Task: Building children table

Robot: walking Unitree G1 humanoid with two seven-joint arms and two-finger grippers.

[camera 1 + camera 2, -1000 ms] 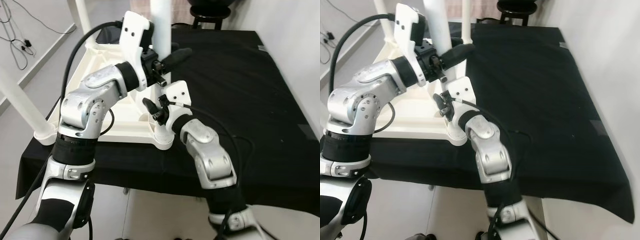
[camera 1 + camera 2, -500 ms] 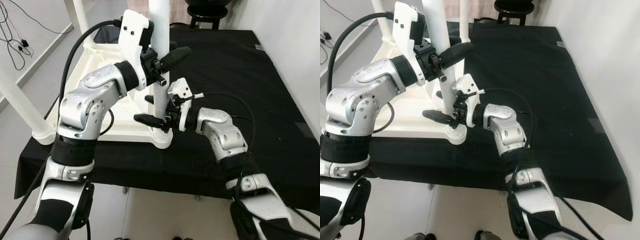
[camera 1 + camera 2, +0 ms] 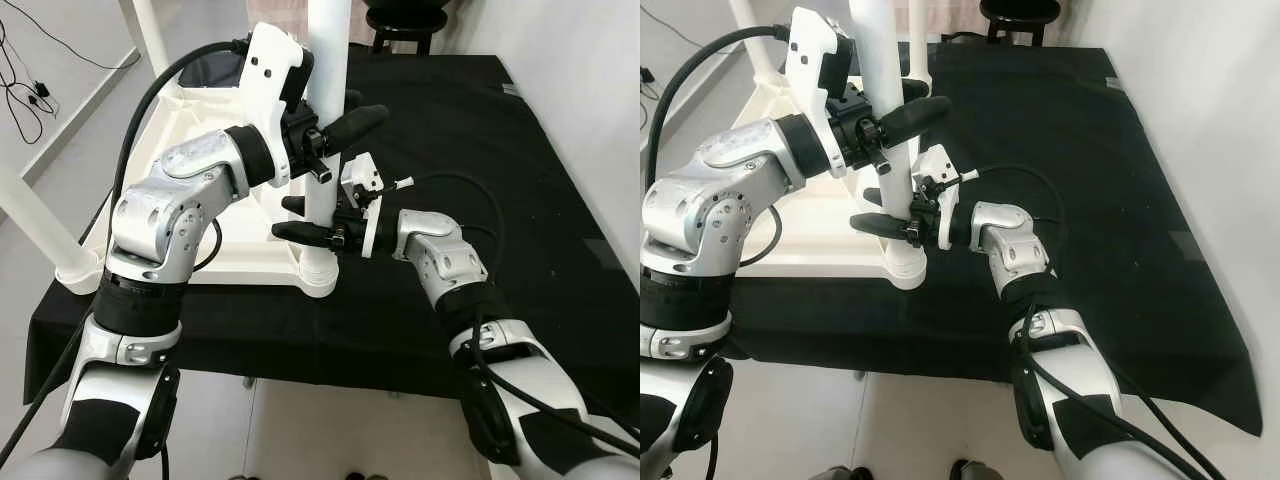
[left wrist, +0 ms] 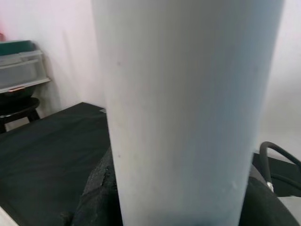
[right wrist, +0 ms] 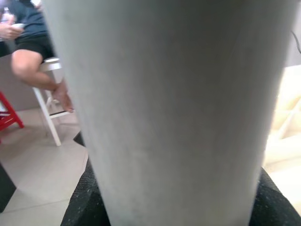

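A white children's table lies upside down on a black-covered work table, with its legs pointing up. At its near right corner stands a white table leg in its socket. My left gripper is shut on this leg high up, one black finger in front and one behind. Lower down, my right gripper is shut on the same leg just above the socket. The leg looms close between the fingers in the left wrist view. In the right wrist view the leg does the same, with dark fingers on both sides.
Another leg stands at the near left corner and one at the far left. The black cloth stretches to the right. A dark stool stands behind, cables lie on the floor at left, and a seated person is nearby.
My right arm has swung out to the right and brought its gripper around the lower part of the leg. The left gripper kept its hold higher up.
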